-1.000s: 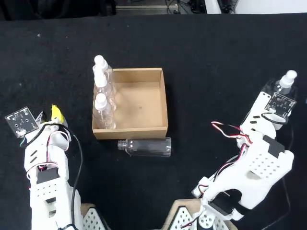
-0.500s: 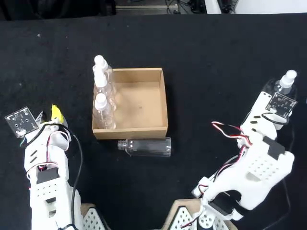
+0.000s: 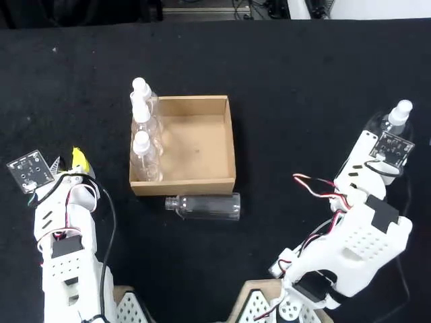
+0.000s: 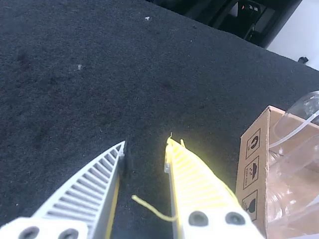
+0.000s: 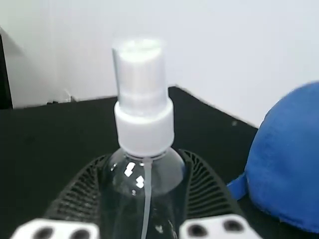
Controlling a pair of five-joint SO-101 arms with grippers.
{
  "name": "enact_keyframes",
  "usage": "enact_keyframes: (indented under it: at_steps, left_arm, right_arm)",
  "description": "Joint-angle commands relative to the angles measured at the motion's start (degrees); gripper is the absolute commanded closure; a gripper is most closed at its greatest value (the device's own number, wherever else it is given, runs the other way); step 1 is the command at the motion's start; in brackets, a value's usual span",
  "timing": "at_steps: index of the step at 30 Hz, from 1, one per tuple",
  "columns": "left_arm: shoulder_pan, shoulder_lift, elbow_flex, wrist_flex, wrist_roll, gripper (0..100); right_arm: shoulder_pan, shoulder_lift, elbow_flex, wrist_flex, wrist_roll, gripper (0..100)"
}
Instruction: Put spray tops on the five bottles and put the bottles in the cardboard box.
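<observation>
1. Black cloth covers the table, and no readable words show anywhere on it.
2. At the middle sits the open, square brown cardboard box. Its outer wall carries small black handling pictograms, with no lettering that can be made out.
3. Three clear plastic bottles with white spray tops stand upright in a row inside the box, against its 9 o'clock wall.
4. One clear, uncapped plastic bottle lies on its side on the cloth at 6 o'clock from the box, just beside the wall, with its neck towards 9 o'clock.
5. The right gripper pinches the fifth clear bottle with a white spray top by its shoulder, one dark ribbed finger pressed on each side. The bottle is upright, well apart from the box at 3 o'clock, near the table's edge.
6. A rounded blue object shows well beyond that bottle, in front of a white wall.
7. The left gripper hangs over bare cloth at 9 o'clock from the box, its white and yellow fingers slightly spread with nothing between them.
</observation>
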Motion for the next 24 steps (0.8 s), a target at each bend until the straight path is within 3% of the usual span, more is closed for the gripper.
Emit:
enact_keyframes:
  at_steps: [1,13,24]
  left_arm:
    - [0.13,-1.05,0.84,-1.23,-0.62,88]
    - [0.13,-1.05,0.66,-1.23,-0.62,88]
    - [0.13,-1.05,0.75,-1.23,-0.62,88]
  right_arm:
    - [-0.79,-2.51,-1.98,3.34,0.62,98.5]
    - [-0.97,-1.54,-2.24,-0.26,0.09,98.7]
    - [-10.64,-30.55,5.23,21.89,0.09,98.8]
